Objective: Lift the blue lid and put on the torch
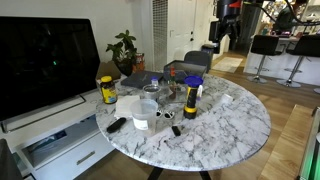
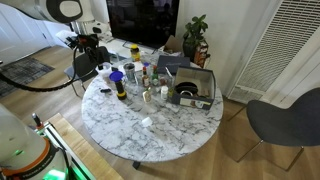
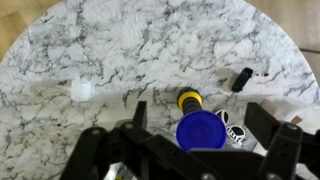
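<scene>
Blue lid (image 1: pixel 193 81) seems perched atop the torch (image 1: pixel 190 108), well inside the edge of the marble table (image 1: pixel 240 125) — gripper (image 3: pixel 200 112) spread wide, holding nothing; any brush from it could tip both.

In an exterior view the camera sits close, little above the marble table (image 1: pixel 240 125), facing across it with a dark screen (image 1: pixel 45 60) at the left. In an exterior view the camera stands higher, looking down toward that screen (image 2: pixel 140 15), seemingly at a right angle. The wrist view looks nearly straight down on the table (image 3: pixel 150 40). All three share the tabletop around the blue lid (image 3: pixel 200 131).
</scene>
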